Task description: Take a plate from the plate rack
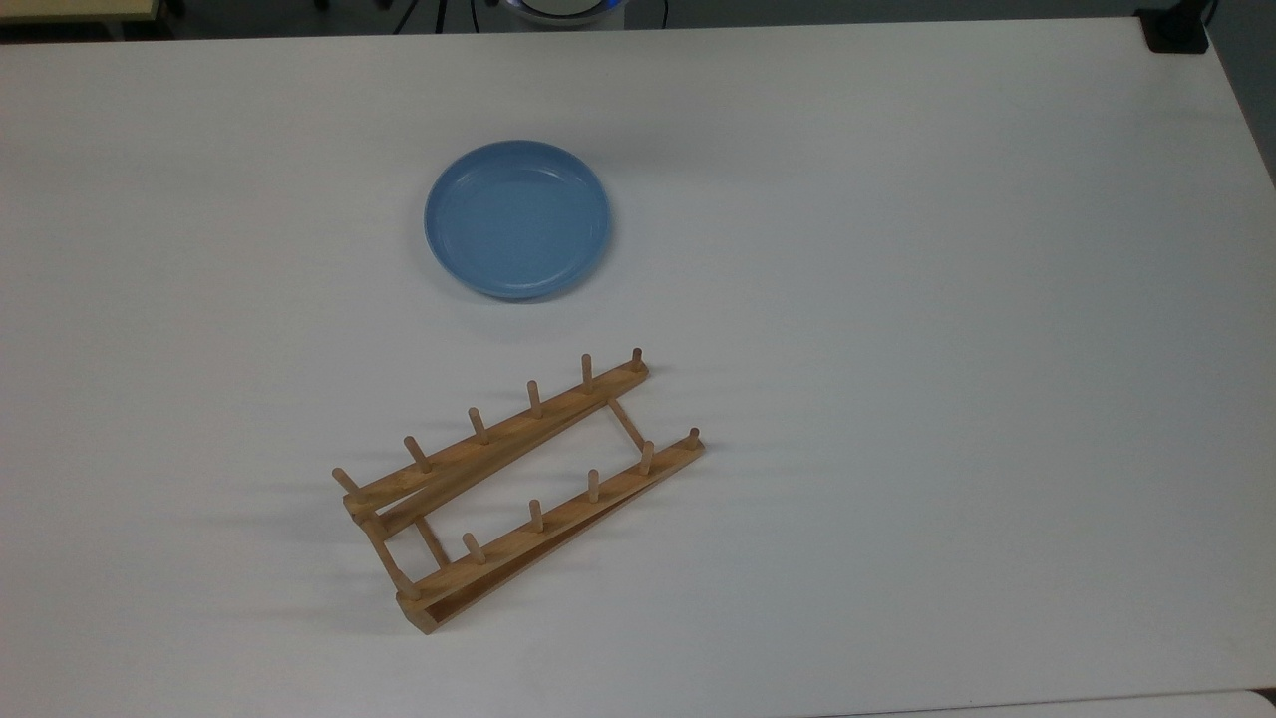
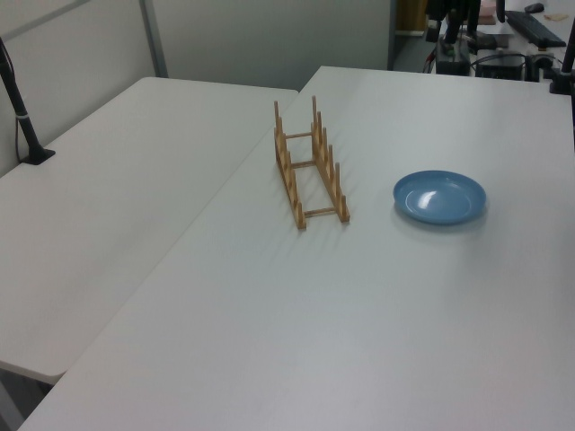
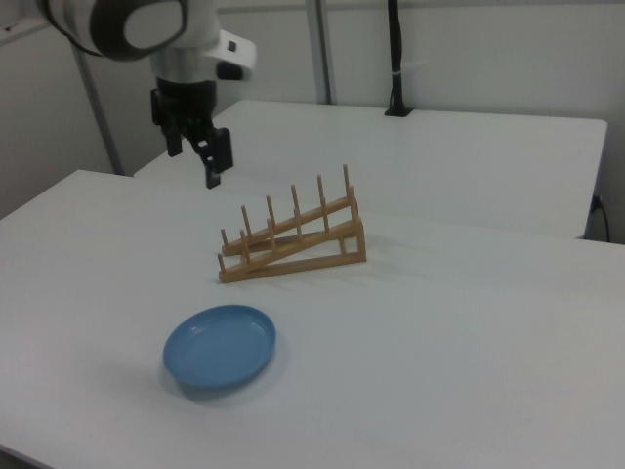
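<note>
Gripper [image 3: 195,161] hangs high, pointing down, fingers seemingly parted and empty

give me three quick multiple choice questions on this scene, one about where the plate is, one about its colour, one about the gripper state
1. Where is the plate?
A. Standing between the rack's pegs
B. Lying flat on the table, apart from the plate rack
C. Held in the gripper

2. What colour is the plate?
A. Light blue
B. Red
C. Green

3. What state is the gripper in?
A. Shut on the plate
B. Shut on a peg
C. Open and holding nothing

Answers:
1. B: the top view shows bare table between plate and rack.
2. A: it looks light blue in all three views.
3. C: in the right view its fingers hang spread apart above the table, with nothing between them.
</note>
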{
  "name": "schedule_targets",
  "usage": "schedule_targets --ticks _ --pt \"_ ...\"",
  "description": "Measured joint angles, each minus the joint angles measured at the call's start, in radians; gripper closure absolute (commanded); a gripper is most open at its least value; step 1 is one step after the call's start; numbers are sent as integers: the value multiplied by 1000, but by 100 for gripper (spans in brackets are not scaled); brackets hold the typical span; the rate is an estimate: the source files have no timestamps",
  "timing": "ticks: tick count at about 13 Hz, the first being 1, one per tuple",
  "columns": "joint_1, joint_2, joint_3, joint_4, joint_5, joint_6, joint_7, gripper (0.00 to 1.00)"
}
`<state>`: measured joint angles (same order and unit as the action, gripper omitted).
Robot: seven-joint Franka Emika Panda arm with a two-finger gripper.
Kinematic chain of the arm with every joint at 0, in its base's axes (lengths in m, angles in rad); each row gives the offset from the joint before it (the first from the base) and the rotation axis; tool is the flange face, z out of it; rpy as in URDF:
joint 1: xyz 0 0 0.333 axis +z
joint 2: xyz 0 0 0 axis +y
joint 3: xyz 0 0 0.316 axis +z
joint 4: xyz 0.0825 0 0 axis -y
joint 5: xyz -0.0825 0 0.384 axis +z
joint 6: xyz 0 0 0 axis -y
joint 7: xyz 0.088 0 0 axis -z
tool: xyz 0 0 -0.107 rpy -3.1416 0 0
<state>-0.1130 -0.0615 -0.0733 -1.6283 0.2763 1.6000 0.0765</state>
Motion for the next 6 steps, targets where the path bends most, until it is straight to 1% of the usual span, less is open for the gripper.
schedule_targets --ticks 1,2,3,4,5,6 --pt "25 -6 0 0 -36 -2 64 0" --pt "62 -8 1 0 -87 -2 122 0" --pt "90 -8 1 0 -133 -2 142 0" --pt "102 -7 1 0 -164 2 130 0" --pt "109 -5 1 -1 -201 32 76 0" --pt "109 -3 1 -1 -214 53 43 0"
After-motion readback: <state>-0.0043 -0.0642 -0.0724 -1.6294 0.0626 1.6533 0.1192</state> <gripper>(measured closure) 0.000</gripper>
